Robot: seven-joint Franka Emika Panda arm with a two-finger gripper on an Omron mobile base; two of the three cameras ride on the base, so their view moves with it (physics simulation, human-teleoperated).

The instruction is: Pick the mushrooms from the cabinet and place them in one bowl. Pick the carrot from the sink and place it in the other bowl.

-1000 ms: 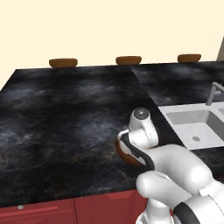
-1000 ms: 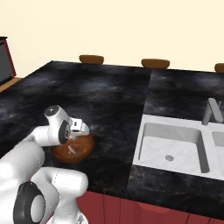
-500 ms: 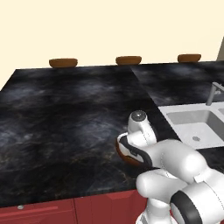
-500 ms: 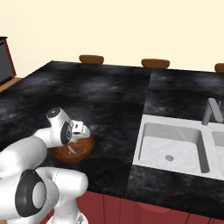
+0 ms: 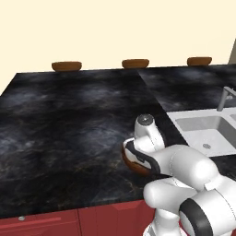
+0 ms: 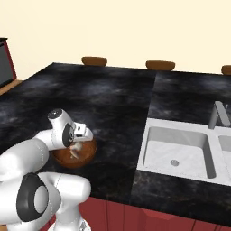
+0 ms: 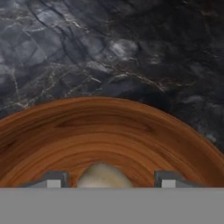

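Hand view has the gripper [image 7: 105, 179] with its jaws now parted wider than a moment ago, a pale, rounded mushroom [image 7: 104, 177] loose between the fingertips [image 7: 52, 179]. It sits inside the glossy reddish-brown bowl [image 7: 109, 131] on the black counter [image 5: 69, 115], so the release looks under way.

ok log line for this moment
gripper: open, low over brown bowl | mushroom: between fingertips, in bowl | sink: no carrot seen

No readable text or labels anywhere.
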